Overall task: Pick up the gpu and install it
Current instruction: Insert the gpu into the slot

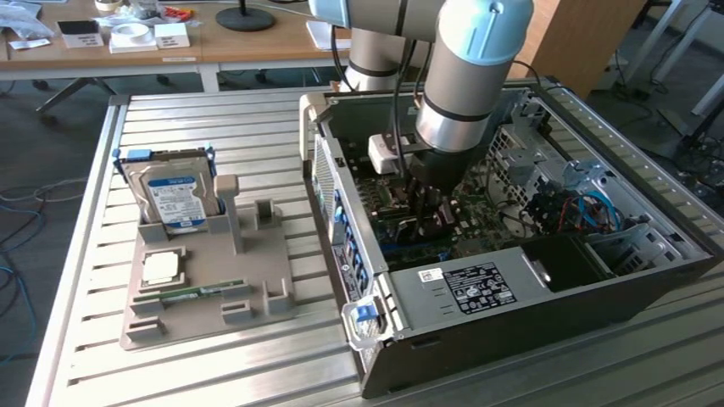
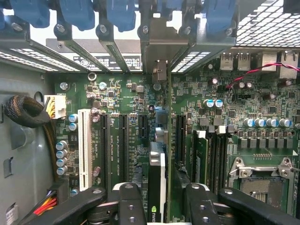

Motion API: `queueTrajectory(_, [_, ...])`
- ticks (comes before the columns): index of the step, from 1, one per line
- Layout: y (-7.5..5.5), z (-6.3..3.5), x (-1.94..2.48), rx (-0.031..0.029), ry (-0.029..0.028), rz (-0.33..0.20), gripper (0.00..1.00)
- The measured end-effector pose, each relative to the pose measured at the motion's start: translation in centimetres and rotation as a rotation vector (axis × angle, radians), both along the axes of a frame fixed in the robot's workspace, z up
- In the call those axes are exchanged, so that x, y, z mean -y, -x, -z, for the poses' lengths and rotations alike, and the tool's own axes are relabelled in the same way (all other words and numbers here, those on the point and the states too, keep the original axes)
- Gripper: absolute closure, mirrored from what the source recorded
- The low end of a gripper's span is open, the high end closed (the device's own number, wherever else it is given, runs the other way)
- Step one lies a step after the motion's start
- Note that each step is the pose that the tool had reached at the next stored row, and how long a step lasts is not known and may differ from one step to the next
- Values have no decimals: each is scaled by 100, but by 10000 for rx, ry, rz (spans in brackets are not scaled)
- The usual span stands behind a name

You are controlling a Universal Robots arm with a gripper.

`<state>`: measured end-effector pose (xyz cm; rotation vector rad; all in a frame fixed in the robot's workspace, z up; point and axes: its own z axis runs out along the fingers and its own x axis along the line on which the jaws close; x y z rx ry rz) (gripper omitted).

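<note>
The gpu stands on edge in a motherboard slot, its metal bracket end reaching the case's rear slot openings; its black cooler face carries a green logo. My gripper straddles the card from above, and its black fingers stand a little away from both of the card's faces, so the gripper is open and holds nothing. In the exterior view the gripper reaches down into the open computer case, low over the motherboard.
A grey fixture tray on the slatted table holds a hard drive, a RAM stick and a square chip. Inside the case are the power supply, installed RAM, a CPU socket and black cables.
</note>
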<state>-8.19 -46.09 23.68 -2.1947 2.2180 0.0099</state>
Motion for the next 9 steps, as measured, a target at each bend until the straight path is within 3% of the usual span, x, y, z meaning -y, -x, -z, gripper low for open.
queueTrajectory(9, [0, -83, 0, 0, 0, 0, 60])
